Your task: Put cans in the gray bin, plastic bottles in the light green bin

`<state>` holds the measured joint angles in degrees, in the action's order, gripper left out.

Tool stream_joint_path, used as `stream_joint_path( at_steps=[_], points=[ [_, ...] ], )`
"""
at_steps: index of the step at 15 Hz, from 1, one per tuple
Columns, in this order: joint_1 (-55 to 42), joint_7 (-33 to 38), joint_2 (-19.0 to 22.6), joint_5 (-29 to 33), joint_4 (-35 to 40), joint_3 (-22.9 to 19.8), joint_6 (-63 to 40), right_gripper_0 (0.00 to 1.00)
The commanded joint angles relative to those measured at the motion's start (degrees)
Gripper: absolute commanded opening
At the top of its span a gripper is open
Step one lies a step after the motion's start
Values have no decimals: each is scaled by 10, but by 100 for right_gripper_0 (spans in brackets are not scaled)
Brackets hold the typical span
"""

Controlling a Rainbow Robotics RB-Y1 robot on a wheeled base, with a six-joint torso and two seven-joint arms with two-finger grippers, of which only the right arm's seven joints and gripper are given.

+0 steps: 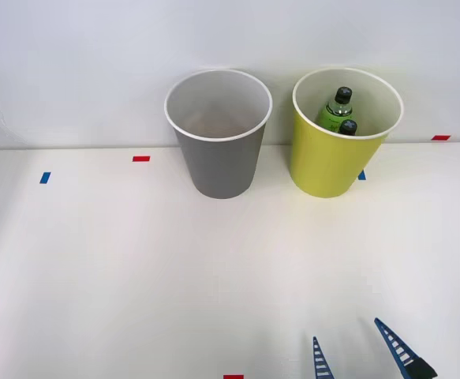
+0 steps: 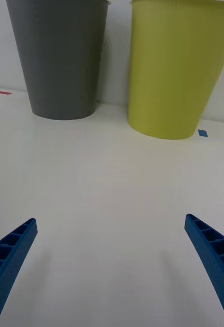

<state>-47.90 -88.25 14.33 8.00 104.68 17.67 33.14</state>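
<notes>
Two green plastic bottles (image 1: 338, 110) with black caps stand inside the light green bin (image 1: 324, 162) at the back right of the table. The gray bin (image 1: 218, 162) stands to its left, its visible inside pale and bare. The cans are out of view. My right gripper (image 1: 348, 332) hovers open low over the table's front edge, well in front of both bins, with nothing between its blue fingers. From the wrist, the gray bin (image 2: 61, 56) and the light green bin (image 2: 178, 66) rise side by side beyond the open gripper (image 2: 111, 224).
Small red tape marks (image 1: 140, 159) and blue tape marks (image 1: 45, 178) dot the white table (image 1: 135, 268). A white wall stands right behind the bins. Another blue mark (image 2: 202, 133) lies by the light green bin's base.
</notes>
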Motion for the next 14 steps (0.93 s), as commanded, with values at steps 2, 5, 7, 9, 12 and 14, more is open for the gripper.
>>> stream_joint_path(
  at_steps=[2, 5, 7, 9, 12, 14],
  points=[
    [0, 0, 0, 0, 0, 0, 0, 100],
    [0, 0, 0, 0, 0, 0, 0, 100],
    [0, 0, 0, 0, 0, 0, 0, 100],
    [0, 0, 0, 0, 0, 0, 0, 100],
    [0, 0, 0, 0, 0, 0, 0, 100],
    [0, 0, 0, 0, 0, 0, 0, 100]
  ],
)
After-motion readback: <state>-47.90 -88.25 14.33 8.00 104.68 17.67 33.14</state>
